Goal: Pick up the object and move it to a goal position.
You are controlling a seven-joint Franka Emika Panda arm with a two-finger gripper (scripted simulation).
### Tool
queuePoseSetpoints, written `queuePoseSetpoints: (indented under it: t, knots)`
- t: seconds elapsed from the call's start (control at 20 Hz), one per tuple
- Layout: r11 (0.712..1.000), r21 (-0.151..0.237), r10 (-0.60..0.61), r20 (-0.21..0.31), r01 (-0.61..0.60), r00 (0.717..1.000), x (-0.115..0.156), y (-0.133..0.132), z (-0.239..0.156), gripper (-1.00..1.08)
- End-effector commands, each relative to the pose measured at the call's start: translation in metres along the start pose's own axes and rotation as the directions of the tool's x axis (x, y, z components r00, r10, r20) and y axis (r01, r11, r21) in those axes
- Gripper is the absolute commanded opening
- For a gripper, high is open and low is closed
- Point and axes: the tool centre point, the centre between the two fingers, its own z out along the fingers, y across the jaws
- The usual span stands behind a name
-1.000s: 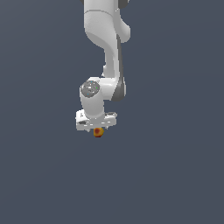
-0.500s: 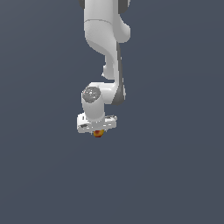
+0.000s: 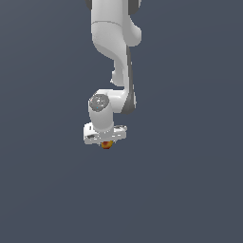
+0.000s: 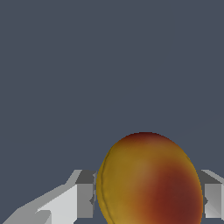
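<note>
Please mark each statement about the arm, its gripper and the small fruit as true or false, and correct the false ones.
1. The fruit sits between the fingers of the gripper. True.
2. The fruit is plain green. False: it is mottled red, orange and yellow.
3. The gripper points downward in the exterior view. True.
4. The fruit is bigger than the gripper. False: in the exterior view it is much smaller.
5. Two arms are visible. False: only one white arm shows.
</note>
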Motion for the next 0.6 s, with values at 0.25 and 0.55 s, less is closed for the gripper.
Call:
queuePoseSetpoints:
  t: [0.25, 0.55]
  knots:
    - [1.000, 0.000, 0.000, 0.000, 0.000, 1.000, -0.003, -0.003, -0.011, -1.00]
    - [1.000, 0.000, 0.000, 0.000, 0.000, 1.000, -0.011, -0.011, -0.037, -1.00]
